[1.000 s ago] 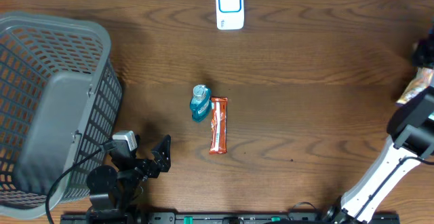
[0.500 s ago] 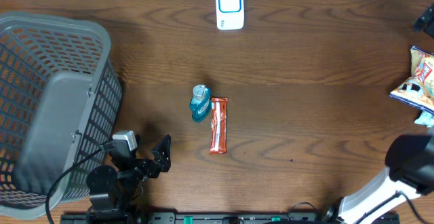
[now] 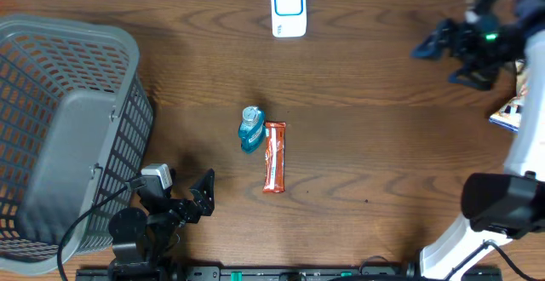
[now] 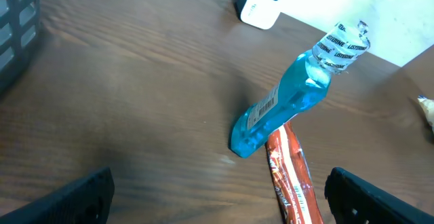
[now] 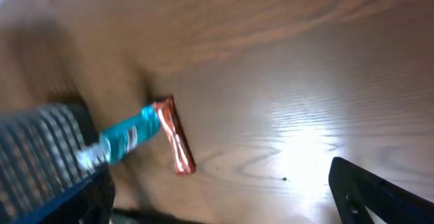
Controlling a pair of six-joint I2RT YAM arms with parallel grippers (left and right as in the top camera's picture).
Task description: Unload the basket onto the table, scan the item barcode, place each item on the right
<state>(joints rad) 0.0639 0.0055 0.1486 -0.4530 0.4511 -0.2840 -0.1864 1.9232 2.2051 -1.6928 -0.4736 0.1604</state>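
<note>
A blue mouthwash bottle [image 3: 250, 129] stands at the table's middle, and a red-orange snack bar [image 3: 273, 157] lies touching its right side. The white scanner [image 3: 289, 8] stands at the far edge. My left gripper [image 3: 203, 194] rests open near the front left, empty. In its wrist view the bottle [image 4: 285, 105] shows a barcode label, and the bar [image 4: 291, 176] reaches down between the wide-apart fingers of the left gripper [image 4: 220, 203]. My right gripper [image 3: 436, 63] hangs open and empty over the far right. Its blurred wrist view shows the bottle [image 5: 125, 136] and bar [image 5: 175, 136] far off.
A large grey basket [image 3: 68, 128] fills the left side and also shows in the right wrist view [image 5: 41, 142]. A colourful snack bag [image 3: 508, 111] lies at the right edge, partly behind the right arm.
The right arm has swung from the right edge up to the far right, its gripper now open. The snack bag lies at the right edge. The left arm has not moved.
</note>
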